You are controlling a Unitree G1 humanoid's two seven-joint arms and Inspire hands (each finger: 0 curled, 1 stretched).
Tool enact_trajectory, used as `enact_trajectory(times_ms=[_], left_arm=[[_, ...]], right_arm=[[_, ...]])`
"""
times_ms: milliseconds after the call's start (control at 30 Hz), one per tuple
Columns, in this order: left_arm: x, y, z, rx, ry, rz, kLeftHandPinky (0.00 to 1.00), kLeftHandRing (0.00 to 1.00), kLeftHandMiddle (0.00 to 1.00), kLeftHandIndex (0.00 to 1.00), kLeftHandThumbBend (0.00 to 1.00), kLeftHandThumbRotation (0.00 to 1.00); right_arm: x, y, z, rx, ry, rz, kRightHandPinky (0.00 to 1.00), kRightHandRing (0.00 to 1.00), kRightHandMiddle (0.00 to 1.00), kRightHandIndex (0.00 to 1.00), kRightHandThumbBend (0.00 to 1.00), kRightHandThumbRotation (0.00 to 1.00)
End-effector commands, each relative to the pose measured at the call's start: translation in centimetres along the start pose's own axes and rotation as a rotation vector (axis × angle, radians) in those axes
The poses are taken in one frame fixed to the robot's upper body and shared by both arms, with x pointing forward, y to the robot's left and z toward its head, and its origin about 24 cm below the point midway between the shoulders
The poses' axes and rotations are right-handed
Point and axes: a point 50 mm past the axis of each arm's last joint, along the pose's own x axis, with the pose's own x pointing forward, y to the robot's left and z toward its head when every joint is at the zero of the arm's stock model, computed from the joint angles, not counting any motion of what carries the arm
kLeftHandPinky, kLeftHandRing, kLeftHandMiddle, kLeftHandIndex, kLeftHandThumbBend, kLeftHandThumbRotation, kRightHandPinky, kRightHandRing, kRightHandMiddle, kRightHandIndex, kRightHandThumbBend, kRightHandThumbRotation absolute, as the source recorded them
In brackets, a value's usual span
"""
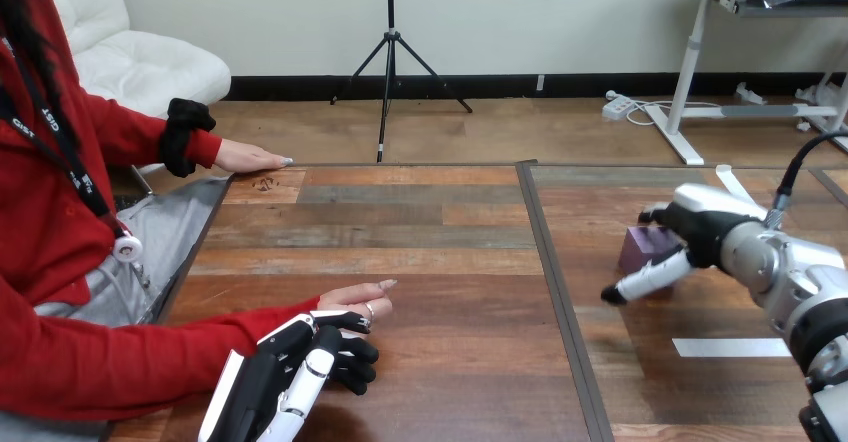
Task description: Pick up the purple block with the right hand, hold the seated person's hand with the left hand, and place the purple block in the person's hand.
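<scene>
The purple block (pixel 645 246) stands on the right half of the wooden table (pixel 420 232). My right hand (pixel 700 230) is at it from the right, with fingers curled over its far side and the thumb lying across its near face. My left hand (pixel 295 367) is at the near left, in the air in front of the person's hand (pixel 355 297), which lies on the table with its red sleeve behind it.
The person's other hand (pixel 250 157) rests flat at the table's far left edge. A dark seam (pixel 560 292) runs down the table's middle. A white tape strip (pixel 730 347) lies at the near right.
</scene>
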Motion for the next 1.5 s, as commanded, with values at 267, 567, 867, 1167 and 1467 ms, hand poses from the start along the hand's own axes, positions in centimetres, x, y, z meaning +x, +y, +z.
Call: enact_trajectory(times_ms=[267, 567, 867, 1167, 1467], left_arm=[[2.04, -0.30, 1.59, 0.011, -0.119, -0.034, 0.44, 0.49, 0.53, 0.59, 0.39, 0.73], [2.08, -0.30, 1.60, 0.011, -0.122, -0.035, 0.43, 0.49, 0.53, 0.60, 0.40, 0.74], [2.12, -0.28, 1.59, 0.005, -0.121, -0.035, 0.42, 0.48, 0.52, 0.60, 0.41, 0.75], [2.18, -0.27, 1.57, 0.003, -0.124, -0.037, 0.42, 0.47, 0.52, 0.60, 0.41, 0.76], [2.22, -0.30, 1.55, -0.004, -0.125, -0.035, 0.42, 0.47, 0.51, 0.60, 0.40, 0.77]], right_arm=[[-0.15, -2.80, 2.16, -0.016, -0.024, -0.007, 0.85, 0.97, 0.95, 0.92, 1.00, 0.34], [-0.07, -2.51, 2.11, -0.033, -0.011, -0.017, 0.77, 0.91, 0.92, 0.87, 1.00, 0.19], [-0.09, -2.38, 2.05, -0.091, -0.032, -0.044, 0.66, 0.77, 0.80, 0.78, 0.93, 0.04], [-0.15, -2.48, 2.03, -0.085, -0.058, -0.069, 0.60, 0.66, 0.70, 0.70, 0.77, 0.00], [-0.13, -2.53, 2.02, -0.056, -0.056, -0.087, 0.54, 0.56, 0.61, 0.64, 0.67, 0.00]])
